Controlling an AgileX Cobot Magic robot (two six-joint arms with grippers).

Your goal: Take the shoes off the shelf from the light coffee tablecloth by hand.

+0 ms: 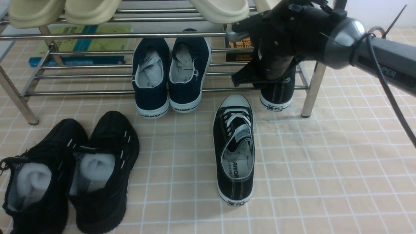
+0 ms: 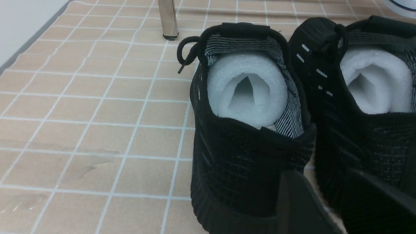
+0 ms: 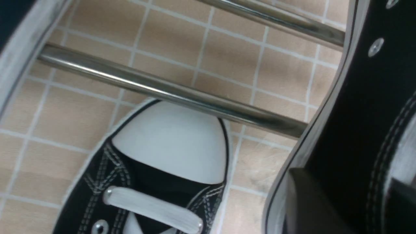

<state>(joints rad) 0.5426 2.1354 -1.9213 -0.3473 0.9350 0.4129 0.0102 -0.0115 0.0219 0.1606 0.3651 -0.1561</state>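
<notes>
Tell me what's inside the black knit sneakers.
A rolled white foam insert fills each black knit sneaker; the toe ends behind the foam are covered.

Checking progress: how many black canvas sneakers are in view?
2: one sneaker on the tablecloth before the shelf; the other sneaker on the shelf's lower tier, right end, partly hidden by the right gripper.

Shelf (image 1: 107, 35) of glossy chrome metal tube, shoes (image 1: 234, 152) of matt black canvas with smooth white rubber toe caps, tablecloth (image 1: 325, 156) of matt beige cloth, knit sneakers (image 1: 100, 175) at 8 o'clock, filling (image 2: 247, 87) apparently white foam
</notes>
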